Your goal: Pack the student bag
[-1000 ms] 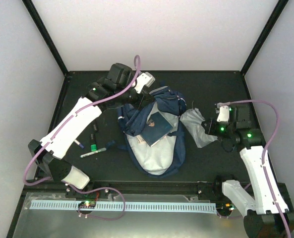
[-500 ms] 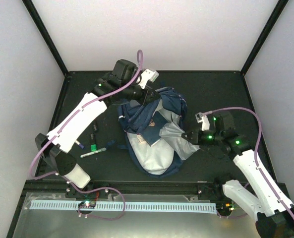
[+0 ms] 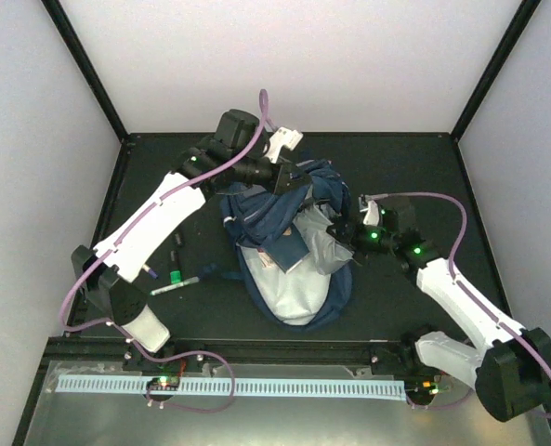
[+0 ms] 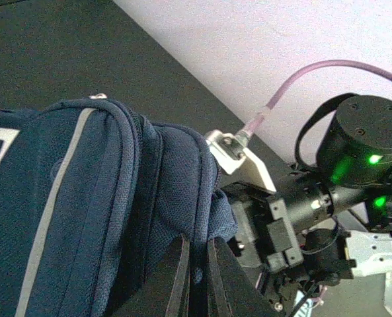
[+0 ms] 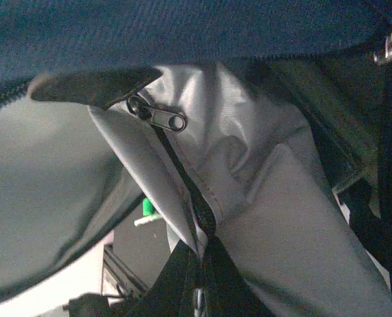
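- Student bag (image 3: 294,297) lies in the middle of the black surface (image 3: 396,307), with its rounded pale grey end toward the near edge and its navy top toward the far edge.
- Left of the bag, toward the left edge, I see a green-capped marker (image 3: 175,276) and a white pen (image 3: 175,289) lying flat, apart from the bag. A few small dark items sit just beyond them, too small for me to name.
- The bag's mouth faces up, showing pale grey lining. A dark blue booklet (image 3: 282,243) rests across the opening.
- The right fingers (image 3: 342,232) come in from the right-edge side and are pinched together on a separate grey zip pouch at the bag's right side. My right wrist view shows them clamped along a zip seam in that grey fabric. A metal zip pull (image 5: 159,117) lies just beyond them, under the navy outer shell.
- The left fingers (image 3: 289,183) reach over the far end of the bag and hold its navy top edge, where the fabric is bunched up. My left wrist view shows them nipped tight on a fold of navy cloth, with a thin pale stripe running along the panel beside it. The right arm, with its green lights, is just past the bag.
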You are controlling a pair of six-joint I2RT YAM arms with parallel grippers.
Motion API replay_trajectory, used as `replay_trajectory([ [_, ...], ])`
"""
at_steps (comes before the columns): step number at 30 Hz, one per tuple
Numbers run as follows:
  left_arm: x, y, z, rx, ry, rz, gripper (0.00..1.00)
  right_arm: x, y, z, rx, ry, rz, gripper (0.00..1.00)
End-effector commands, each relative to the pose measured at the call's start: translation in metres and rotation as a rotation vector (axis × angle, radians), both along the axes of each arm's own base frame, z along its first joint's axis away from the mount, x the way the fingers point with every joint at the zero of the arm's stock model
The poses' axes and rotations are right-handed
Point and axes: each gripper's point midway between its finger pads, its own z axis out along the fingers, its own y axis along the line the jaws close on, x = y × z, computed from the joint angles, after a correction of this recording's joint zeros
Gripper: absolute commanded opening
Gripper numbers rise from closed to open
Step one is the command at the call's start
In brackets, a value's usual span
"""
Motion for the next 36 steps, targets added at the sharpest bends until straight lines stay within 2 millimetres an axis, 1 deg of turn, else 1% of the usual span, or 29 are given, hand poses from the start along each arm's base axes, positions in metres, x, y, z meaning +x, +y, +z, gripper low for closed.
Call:
replay_trajectory([
  [1,-0.018,-0.022,0.091,-0.274,-0.205,-0.138,0.02,0.037,0.001,0.039,0.092,-0.151,-0.132,0.02],
  [4,-0.018,-0.025,0.088,-0.285,-0.189,-0.143,0.02,0.053,-0.003,0.046,0.074,-0.190,-0.187,0.02],
  [5,-0.018,-0.025,0.088,-0.287,-0.184,-0.145,0.02,0.058,-0.002,0.049,0.072,-0.195,-0.189,0.02],
  [7,-0.018,-0.027,0.088,-0.294,-0.176,-0.148,0.01,0.066,0.011,0.051,0.082,-0.179,-0.143,0.02],
  [9,-0.020,-0.029,0.088,-0.303,-0.165,-0.156,0.02,0.073,0.028,0.050,0.065,-0.165,-0.077,0.02],
  [10,-0.021,-0.031,0.089,-0.311,-0.161,-0.162,0.02,0.079,0.032,0.047,0.044,-0.163,-0.066,0.02],
  [12,-0.024,-0.033,0.091,-0.326,-0.150,-0.171,0.02,0.093,0.026,0.052,0.002,-0.223,-0.116,0.02],
  [14,-0.027,-0.033,0.092,-0.337,-0.151,-0.173,0.02,0.107,0.013,0.061,-0.071,-0.315,-0.182,0.02],
  [16,-0.029,-0.033,0.095,-0.347,-0.158,-0.173,0.02,0.116,0.005,0.066,-0.132,-0.407,-0.214,0.02],
  [17,-0.029,-0.032,0.096,-0.351,-0.162,-0.171,0.01,0.119,0.005,0.066,-0.160,-0.451,-0.205,0.03],
  [19,-0.029,-0.031,0.097,-0.349,-0.165,-0.167,0.02,0.123,0.008,0.060,-0.211,-0.529,-0.161,0.07],
  [21,-0.029,-0.031,0.096,-0.344,-0.162,-0.165,0.02,0.125,0.010,0.046,-0.283,-0.564,-0.108,0.19],
  [22,-0.029,-0.031,0.095,-0.342,-0.161,-0.165,0.02,0.125,0.009,0.034,-0.336,-0.561,-0.077,0.26],
  [23,-0.028,-0.031,0.093,-0.338,-0.161,-0.162,0.02,0.124,0.006,0.027,-0.372,-0.545,-0.065,0.38],
  [24,-0.027,-0.031,0.091,-0.332,-0.158,-0.160,0.02,0.121,0.004,0.022,-0.398,-0.534,-0.053,0.43],
  [25,-0.026,-0.031,0.089,-0.328,-0.159,-0.153,0.02,0.116,0.003,0.022,-0.404,-0.536,-0.039,0.52],
  [27,-0.025,-0.031,0.085,-0.318,-0.156,-0.143,0.02,0.100,0.000,0.027,-0.389,-0.552,-0.017,0.66],
  [29,-0.023,-0.032,0.082,-0.313,-0.152,-0.141,0.02,0.082,-0.005,0.034,-0.380,-0.563,-0.005,0.71],
  [30,-0.022,-0.032,0.081,-0.313,-0.151,-0.142,0.02,0.071,-0.008,0.042,-0.372,-0.578,-0.001,0.71],
  [32,-0.021,-0.033,0.079,-0.310,-0.143,-0.141,0.02,0.054,-0.016,0.045,-0.375,-0.576,0.003,0.74],
  [34,-0.021,-0.034,0.078,-0.310,-0.143,-0.144,0.02,0.036,-0.022,0.043,-0.366,-0.564,0.010,0.76],
  [36,-0.021,-0.033,0.078,-0.306,-0.143,-0.143,0.02,0.018,-0.025,0.035,-0.349,-0.533,0.027,0.76],
])
